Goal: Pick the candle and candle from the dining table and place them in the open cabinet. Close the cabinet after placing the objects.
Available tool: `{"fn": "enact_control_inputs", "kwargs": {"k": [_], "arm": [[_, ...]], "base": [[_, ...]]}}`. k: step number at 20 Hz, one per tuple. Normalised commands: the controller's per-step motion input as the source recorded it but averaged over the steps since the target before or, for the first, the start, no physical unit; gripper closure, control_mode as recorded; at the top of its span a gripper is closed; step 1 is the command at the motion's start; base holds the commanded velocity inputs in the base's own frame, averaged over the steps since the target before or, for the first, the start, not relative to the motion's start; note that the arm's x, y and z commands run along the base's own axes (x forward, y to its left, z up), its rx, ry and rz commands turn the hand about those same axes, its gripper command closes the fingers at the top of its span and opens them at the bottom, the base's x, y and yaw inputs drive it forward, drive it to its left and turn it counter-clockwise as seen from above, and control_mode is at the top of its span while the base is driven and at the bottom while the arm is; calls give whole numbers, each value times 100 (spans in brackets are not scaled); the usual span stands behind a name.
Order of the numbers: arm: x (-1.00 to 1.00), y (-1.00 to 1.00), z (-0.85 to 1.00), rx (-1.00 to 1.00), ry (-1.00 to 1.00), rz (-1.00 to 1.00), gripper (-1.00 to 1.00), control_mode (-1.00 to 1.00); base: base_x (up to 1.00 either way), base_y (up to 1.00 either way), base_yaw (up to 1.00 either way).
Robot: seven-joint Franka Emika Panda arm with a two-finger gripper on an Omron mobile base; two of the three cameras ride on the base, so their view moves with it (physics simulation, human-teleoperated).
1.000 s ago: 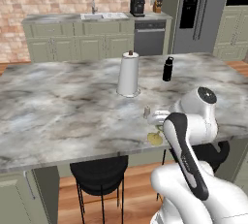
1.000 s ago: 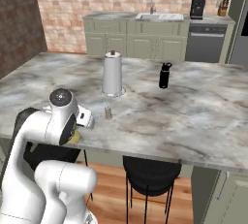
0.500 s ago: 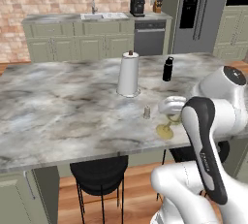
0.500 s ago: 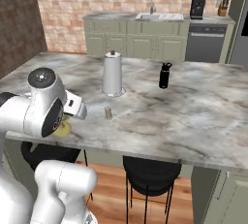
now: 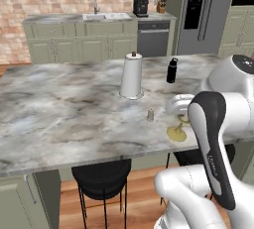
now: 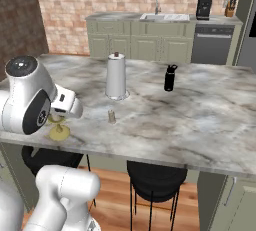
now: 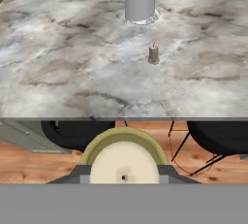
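Observation:
My gripper (image 7: 124, 172) is shut on the cream candle (image 7: 124, 162). Its round gold foot (image 5: 176, 134) is low over the near edge of the marble dining table (image 5: 59, 119); I cannot tell whether it touches the top. From the right base view the same candle (image 6: 58, 125) hangs under my white hand (image 6: 65, 106). The stubby pale-grey candle (image 5: 150, 115) (image 6: 111, 117) (image 7: 153, 53) stands upright on the table, a short way beyond the gripper. The open cabinet is out of view.
A tall white paper towel roll (image 5: 131, 77) (image 6: 116, 77) stands mid-table behind the small candle, with a black bottle (image 5: 171, 70) (image 6: 170, 78) to its right. Black stools (image 5: 101, 178) (image 6: 152, 180) sit under the near edge. A counter with a sink (image 5: 101, 17) runs along the brick wall.
The arm has swung round with the candle still in the gripper. The gold foot has shifted a little to the right along the near edge. The small grey candle has stayed put.

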Motion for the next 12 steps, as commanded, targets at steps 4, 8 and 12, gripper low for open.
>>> {"fn": "enact_control_inputs", "kwargs": {"k": [4, 8, 12], "arm": [[0, 0, 0, 0, 0, 0, 100, -100], [0, 0, 0, 0, 0, 0, 100, -100], [0, 0, 0, 0, 0, 0, 100, 100]], "base": [[0, 0, 0], [0, 0, 0], [-59, 2, 0]]}}
